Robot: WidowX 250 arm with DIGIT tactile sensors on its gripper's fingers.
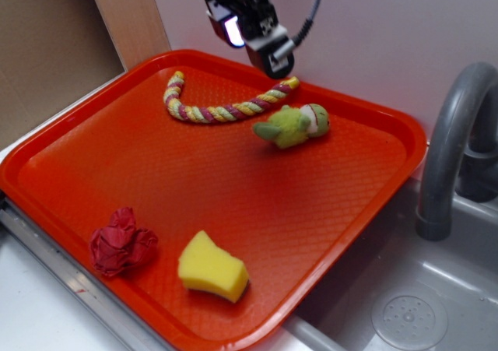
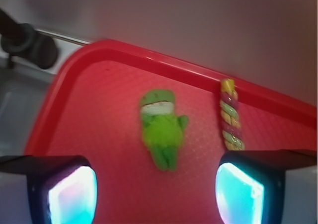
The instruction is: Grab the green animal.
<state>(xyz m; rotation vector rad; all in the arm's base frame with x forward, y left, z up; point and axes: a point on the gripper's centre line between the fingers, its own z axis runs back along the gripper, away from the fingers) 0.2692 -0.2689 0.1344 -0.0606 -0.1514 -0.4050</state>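
The green animal (image 1: 294,124) is a small fuzzy lime plush with a pale face patch. It lies on its side on the red tray (image 1: 93,145), near the tray's far right edge. In the wrist view the green animal (image 2: 162,128) lies just ahead of my fingers, its face toward the tray rim. My gripper (image 1: 250,41) hangs in the air above the tray's far edge, higher than the plush and a little to its left. The jaws stand wide apart with nothing between them, and the glowing pads (image 2: 74,196) frame bare tray.
A twisted multicolour rope (image 1: 218,103) lies left of the plush; in the wrist view the rope (image 2: 231,117) runs on the right. A yellow sponge (image 1: 212,268) and a crumpled red cloth (image 1: 120,240) sit at the tray's near edge. A grey tap (image 1: 451,149) and sink (image 1: 405,304) lie right.
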